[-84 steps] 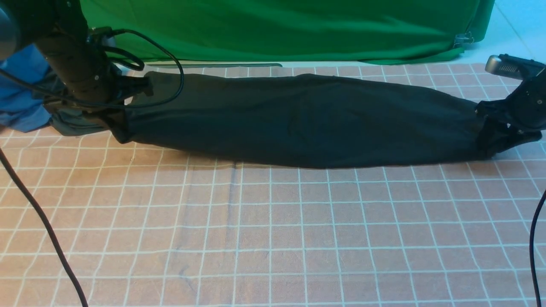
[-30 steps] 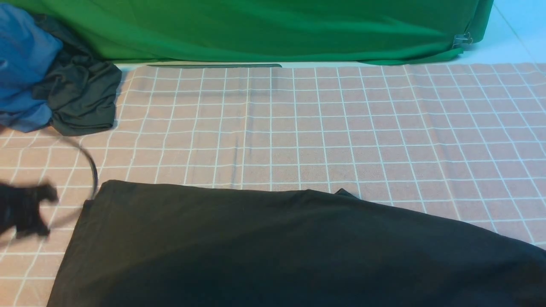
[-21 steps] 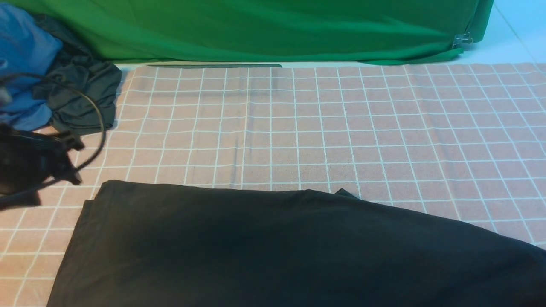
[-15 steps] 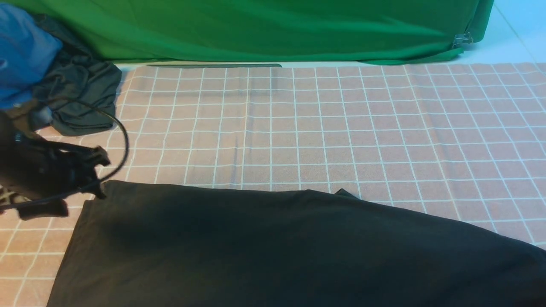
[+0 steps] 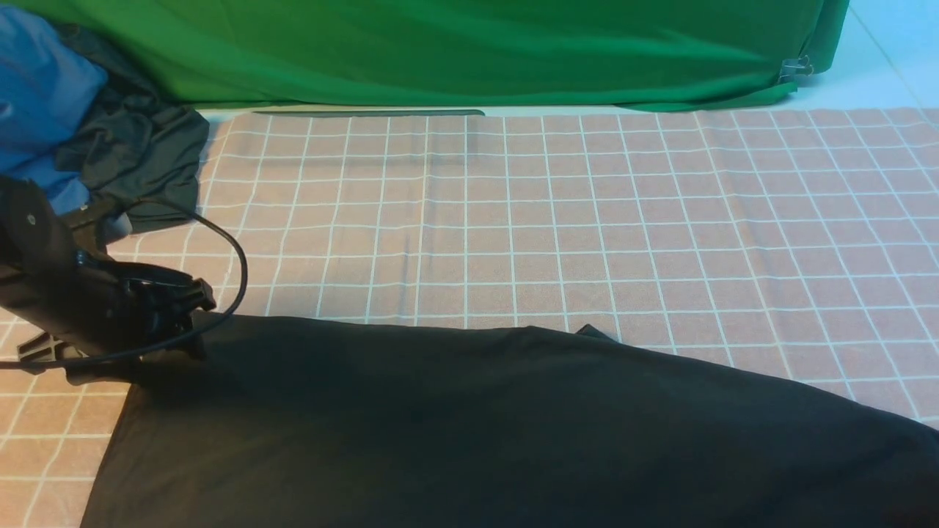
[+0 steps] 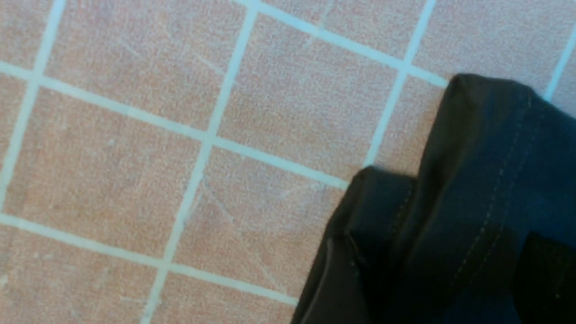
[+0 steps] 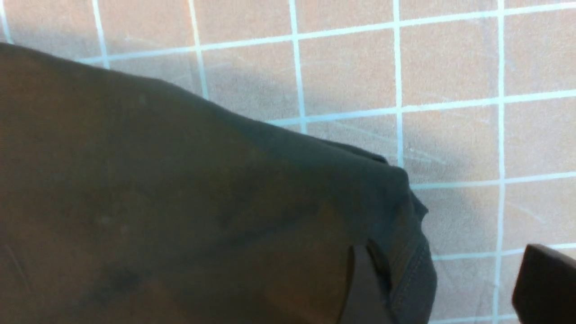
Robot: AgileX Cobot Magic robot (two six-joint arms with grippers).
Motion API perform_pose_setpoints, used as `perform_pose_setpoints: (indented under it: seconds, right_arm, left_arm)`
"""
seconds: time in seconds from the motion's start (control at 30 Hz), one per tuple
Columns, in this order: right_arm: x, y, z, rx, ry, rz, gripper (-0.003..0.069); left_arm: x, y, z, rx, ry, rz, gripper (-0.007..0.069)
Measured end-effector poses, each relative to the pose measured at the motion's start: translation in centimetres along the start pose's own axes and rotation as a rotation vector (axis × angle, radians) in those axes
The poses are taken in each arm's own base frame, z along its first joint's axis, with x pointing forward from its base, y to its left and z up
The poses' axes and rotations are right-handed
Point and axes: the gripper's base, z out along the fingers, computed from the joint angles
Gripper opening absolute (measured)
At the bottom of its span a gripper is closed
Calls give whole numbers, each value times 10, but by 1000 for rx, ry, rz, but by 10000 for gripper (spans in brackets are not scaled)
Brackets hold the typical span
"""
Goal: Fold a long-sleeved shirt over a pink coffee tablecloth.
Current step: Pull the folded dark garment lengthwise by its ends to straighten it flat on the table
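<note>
At the far-left corner of the large black long-sleeved shirt (image 5: 513, 425), the left claw (image 5: 199, 326) gapes wide, holding nothing.
Its black fingers (image 5: 205, 299) sit at the corner hem; the shirt lies folded across the near part of the pink-brown, white-gridded tablecloth (image 5: 587, 220). The right claw (image 7: 450, 288), seen only from its wrist, is likewise parted and empty, one dark finger (image 7: 544, 283) clear of the shirt's other corner. Far left lie a crumpled grey-green garment (image 5: 139, 169) and a blue garment (image 5: 37, 95), before a plain green cloth (image 5: 440, 51).

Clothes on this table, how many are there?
3: a black shirt in front, a crumpled dark garment at the far left, a blue one beside it; more may hide underneath.
</note>
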Motion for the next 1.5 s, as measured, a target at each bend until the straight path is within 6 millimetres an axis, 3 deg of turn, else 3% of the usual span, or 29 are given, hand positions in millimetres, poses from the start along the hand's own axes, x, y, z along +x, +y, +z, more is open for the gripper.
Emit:
perform_pose_setpoints:
  seconds: [0.2,0.43,0.5,0.8,1.33,1.47,1.5]
  right_arm:
    - [-1,0,0,1,-12,0,464]
    - [-2,0,0,1,-21,1,464]
    - [-2,0,0,1,-21,1,464]
    - [-2,0,0,-3,-22,4,464]
    - [-2,1,0,-8,-20,7,464]
    - [0,1,0,-10,2,7,464]
    - [2,1,0,-14,24,8,468]
  left_arm:
    - [1,0,4,5,15,43,421]
    - [3,0,5,2,38,98,74]
    - [3,1,4,-6,49,113,39]
    - [5,5,-19,-59,32,155,32]
    - [-2,10,-23,-121,-45,179,38]
    - [-6,9,-24,-120,-86,173,113]
    - [-7,10,-24,-128,-99,160,183]
